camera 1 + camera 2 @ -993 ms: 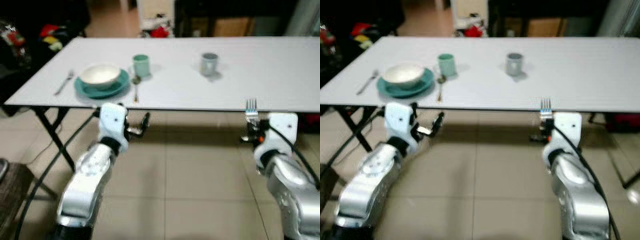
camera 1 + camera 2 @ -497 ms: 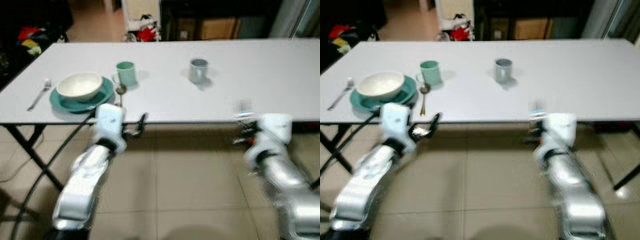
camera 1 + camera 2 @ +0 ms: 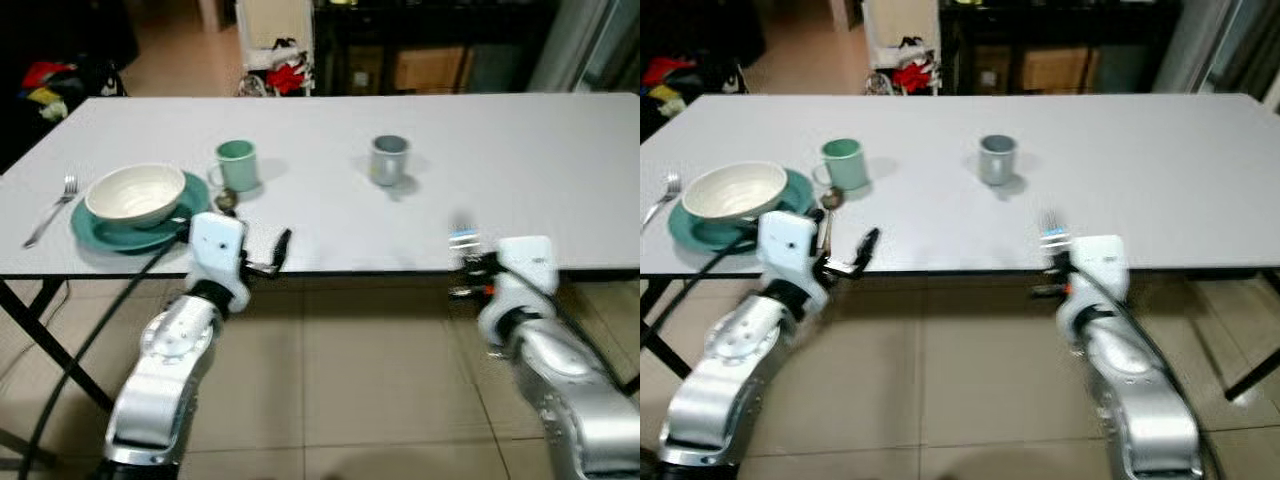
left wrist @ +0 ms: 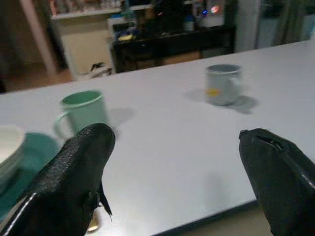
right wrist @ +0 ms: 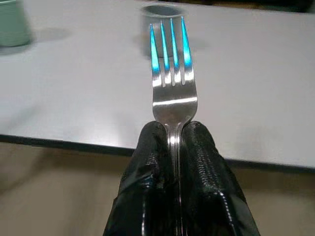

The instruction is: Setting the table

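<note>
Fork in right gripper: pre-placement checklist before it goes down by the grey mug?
1. Grip on fork: ok, right gripper shut on the handle, tines pointing out.
2. Fork reach: ok, at the table near edge.
3. Landing spot before grey mug: ok, bare tabletop.
4. Left gripper: ok, open, holding nothing, clear of green mug.
5. First setting: ok, bowl on plate, its own fork beside.
6. Plate for this spot: not there.

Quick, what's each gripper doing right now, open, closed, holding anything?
Left gripper: open, holding nothing, at the table's near edge.
Right gripper: closed on a fork, tines up.
</note>
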Available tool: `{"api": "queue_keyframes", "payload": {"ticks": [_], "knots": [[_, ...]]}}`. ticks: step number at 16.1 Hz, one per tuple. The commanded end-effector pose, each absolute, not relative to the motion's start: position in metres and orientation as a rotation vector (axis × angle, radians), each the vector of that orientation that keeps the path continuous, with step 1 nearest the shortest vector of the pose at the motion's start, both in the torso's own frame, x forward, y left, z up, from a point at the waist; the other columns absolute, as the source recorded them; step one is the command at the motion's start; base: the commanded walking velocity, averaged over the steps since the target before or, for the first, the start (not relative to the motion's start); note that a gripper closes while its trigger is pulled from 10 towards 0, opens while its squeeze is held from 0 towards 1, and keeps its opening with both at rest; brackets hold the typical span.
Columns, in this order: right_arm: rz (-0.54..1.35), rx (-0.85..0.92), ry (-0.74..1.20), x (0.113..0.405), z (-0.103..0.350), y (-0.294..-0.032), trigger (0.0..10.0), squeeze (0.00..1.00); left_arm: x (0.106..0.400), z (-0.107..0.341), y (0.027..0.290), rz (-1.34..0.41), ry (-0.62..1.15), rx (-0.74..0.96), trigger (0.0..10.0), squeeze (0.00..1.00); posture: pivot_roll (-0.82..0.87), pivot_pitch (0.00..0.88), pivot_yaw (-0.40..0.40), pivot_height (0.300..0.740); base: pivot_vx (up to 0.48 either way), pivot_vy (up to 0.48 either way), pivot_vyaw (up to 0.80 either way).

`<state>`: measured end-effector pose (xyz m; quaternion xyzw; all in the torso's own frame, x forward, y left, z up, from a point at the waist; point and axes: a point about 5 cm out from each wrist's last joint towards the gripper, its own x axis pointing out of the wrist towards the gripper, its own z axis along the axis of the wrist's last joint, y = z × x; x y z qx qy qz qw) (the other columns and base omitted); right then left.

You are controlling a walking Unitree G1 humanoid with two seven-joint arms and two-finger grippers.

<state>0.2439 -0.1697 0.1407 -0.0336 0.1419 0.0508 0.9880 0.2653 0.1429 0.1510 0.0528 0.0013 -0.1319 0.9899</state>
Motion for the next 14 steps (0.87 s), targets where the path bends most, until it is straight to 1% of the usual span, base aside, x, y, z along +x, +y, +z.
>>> {"api": "queue_keyframes", "payload": {"ticks": [1,14], "knots": [[0.096,-0.069,0.279,0.245,0.1438,-0.1731,10.0,0.0,0.2655,0.152,0.1422,-0.263,0.002,0.107,10.0,0.0,0.06,0.0,0.015,0.74,0.337,0.0,0.0],[0.104,-0.023,0.305,0.2457,0.14,-0.17,10.0,0.0,0.2648,0.1512,0.1411,-0.286,0.013,0.112,10.0,0.0,0.06,0.0,0.021,0.74,0.34,0.0,0.0]]}}
